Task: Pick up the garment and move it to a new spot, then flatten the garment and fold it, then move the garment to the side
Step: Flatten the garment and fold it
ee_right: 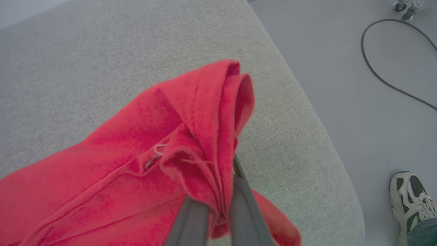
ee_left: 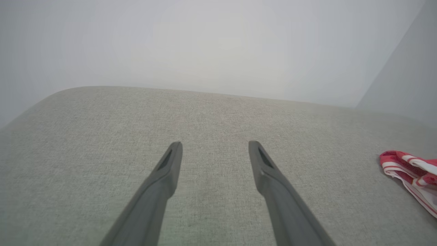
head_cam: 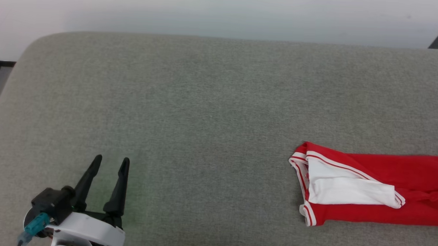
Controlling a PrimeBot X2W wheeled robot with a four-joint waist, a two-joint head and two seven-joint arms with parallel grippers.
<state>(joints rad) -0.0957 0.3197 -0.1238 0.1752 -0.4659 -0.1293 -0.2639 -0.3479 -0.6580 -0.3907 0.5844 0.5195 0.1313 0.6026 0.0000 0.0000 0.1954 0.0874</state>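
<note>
The garment (head_cam: 365, 212) lies stretched out on the grey cushioned surface (head_cam: 205, 100) at the right of the head view. It is red, with a white sleeve folded on top and red-white striped trim, and it runs off the right edge. Its striped end (ee_left: 413, 171) also shows at the right of the left wrist view. My right gripper (ee_right: 216, 191) is shut on a bunched red fold of the garment (ee_right: 153, 136), lifted off the surface near its rounded edge. At the lower left, far from the garment, my left gripper (head_cam: 112, 158) (ee_left: 215, 143) stands open and empty above the surface.
The surface ends in a rounded edge (ee_right: 327, 143) just right of the held cloth. Beyond it is grey floor with a black cable (ee_right: 379, 75), caster wheels (ee_right: 409, 5) and a person's shoe (ee_right: 409, 194). A pale wall runs behind the surface.
</note>
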